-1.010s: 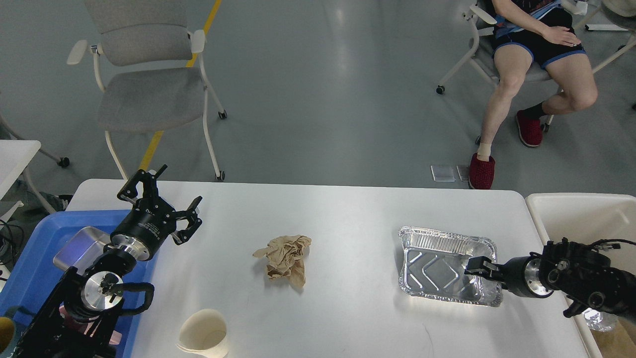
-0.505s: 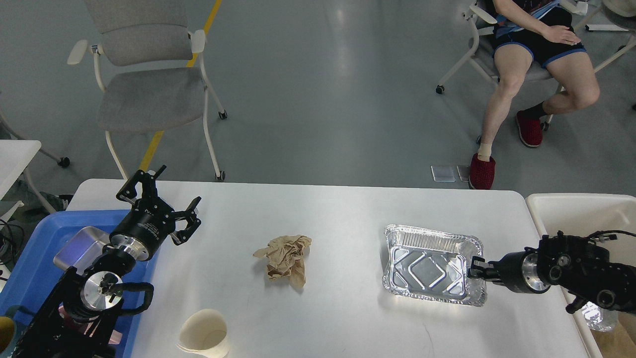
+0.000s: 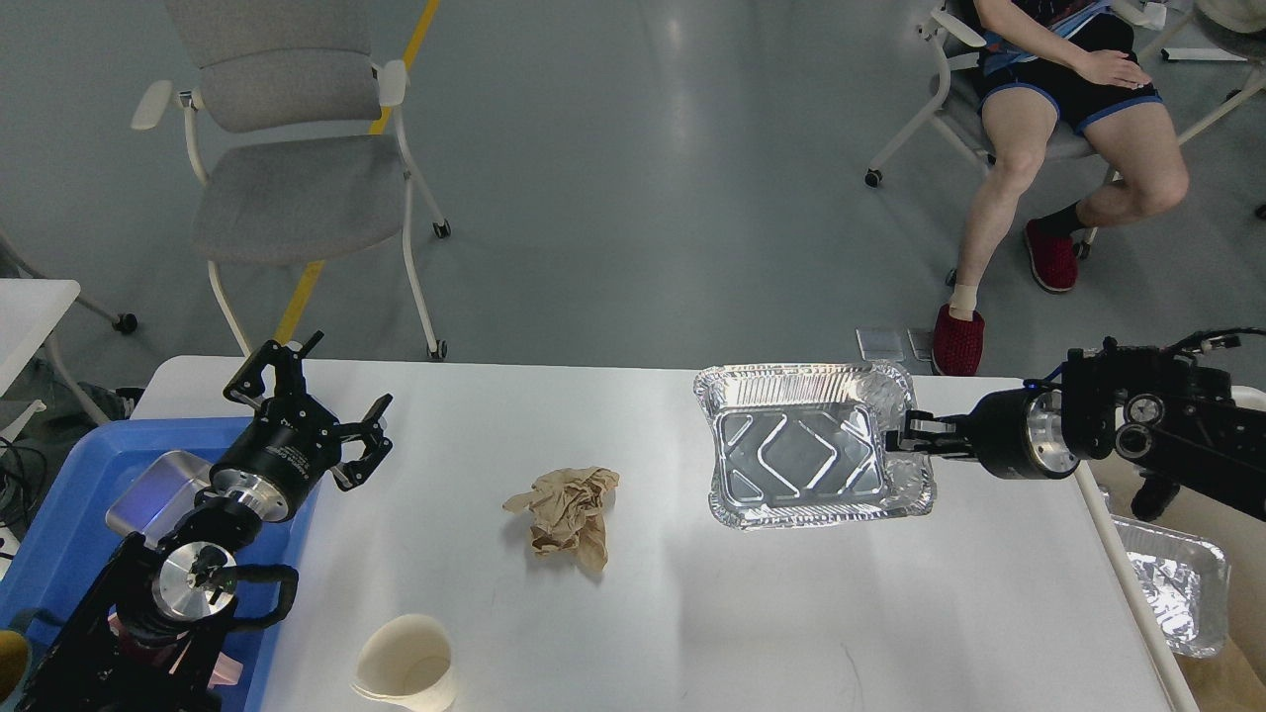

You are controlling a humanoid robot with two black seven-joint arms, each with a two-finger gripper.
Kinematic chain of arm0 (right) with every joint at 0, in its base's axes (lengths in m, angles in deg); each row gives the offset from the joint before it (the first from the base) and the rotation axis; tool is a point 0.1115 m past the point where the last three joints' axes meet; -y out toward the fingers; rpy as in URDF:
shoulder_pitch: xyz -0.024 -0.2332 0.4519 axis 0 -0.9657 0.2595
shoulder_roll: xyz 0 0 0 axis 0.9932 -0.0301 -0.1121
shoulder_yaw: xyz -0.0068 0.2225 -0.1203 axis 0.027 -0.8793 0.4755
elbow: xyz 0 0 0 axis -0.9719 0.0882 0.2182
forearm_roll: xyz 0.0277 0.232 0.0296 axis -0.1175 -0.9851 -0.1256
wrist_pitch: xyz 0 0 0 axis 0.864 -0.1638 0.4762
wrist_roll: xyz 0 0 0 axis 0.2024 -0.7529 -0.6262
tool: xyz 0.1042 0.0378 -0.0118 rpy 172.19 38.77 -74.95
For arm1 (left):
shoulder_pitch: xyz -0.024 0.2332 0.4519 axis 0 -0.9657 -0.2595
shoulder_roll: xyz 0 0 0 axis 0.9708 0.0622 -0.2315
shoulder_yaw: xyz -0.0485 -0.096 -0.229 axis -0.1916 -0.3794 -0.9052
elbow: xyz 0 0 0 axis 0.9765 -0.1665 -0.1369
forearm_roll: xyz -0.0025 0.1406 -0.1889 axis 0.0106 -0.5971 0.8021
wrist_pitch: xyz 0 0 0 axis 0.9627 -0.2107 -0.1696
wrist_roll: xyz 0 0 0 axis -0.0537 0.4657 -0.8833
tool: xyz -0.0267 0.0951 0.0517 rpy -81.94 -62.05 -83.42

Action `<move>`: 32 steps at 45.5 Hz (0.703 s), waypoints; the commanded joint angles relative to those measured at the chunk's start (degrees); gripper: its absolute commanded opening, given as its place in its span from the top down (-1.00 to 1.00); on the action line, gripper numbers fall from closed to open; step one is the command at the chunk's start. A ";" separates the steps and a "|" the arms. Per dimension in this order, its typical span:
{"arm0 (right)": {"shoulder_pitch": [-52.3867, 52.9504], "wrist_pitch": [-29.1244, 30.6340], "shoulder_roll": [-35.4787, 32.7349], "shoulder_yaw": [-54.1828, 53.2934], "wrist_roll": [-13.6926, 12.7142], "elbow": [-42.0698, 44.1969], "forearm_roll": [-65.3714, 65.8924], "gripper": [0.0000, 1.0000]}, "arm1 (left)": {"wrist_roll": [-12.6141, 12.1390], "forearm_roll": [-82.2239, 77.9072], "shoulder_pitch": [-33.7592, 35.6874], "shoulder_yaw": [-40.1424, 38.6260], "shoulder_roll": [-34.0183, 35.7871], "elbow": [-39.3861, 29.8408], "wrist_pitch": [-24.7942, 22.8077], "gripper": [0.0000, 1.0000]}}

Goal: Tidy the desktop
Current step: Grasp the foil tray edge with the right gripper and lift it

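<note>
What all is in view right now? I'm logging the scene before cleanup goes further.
Desktop: one, white, fills the lower middle.
Foil tray: one, silver, held above the right part of the desktop, its right rim pinched by the right hand.
Crumpled paper: one, brown, middle of the desktop.
Paper cup: one, cream, upright at the near edge.
Blue tray: one, at the left end, with a metal box in it.
Second foil tray: one, silver, in the white bin on the right.
Grey chair: one, behind the desktop on the left.
Seated person: one, red slippers, far right.
Left hand: black, open, over the blue tray's edge.
Right hand: black, shut on the foil tray.
</note>
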 commanded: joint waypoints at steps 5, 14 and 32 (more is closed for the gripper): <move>5.59 3.86 -0.28 0.72 -7.88 -0.18 -12.43 1.00 | 0.00 -0.29 -0.88 0.00 0.03 0.08 0.00 -0.94; 8.58 4.83 2.35 0.98 -10.96 0.88 -18.33 1.00 | 0.00 -0.47 -0.89 0.09 0.03 0.08 0.00 -0.94; 11.75 4.92 5.70 4.24 -10.79 2.55 -18.51 1.00 | -0.97 -12.14 -0.97 21.78 12.75 -10.18 6.84 -0.92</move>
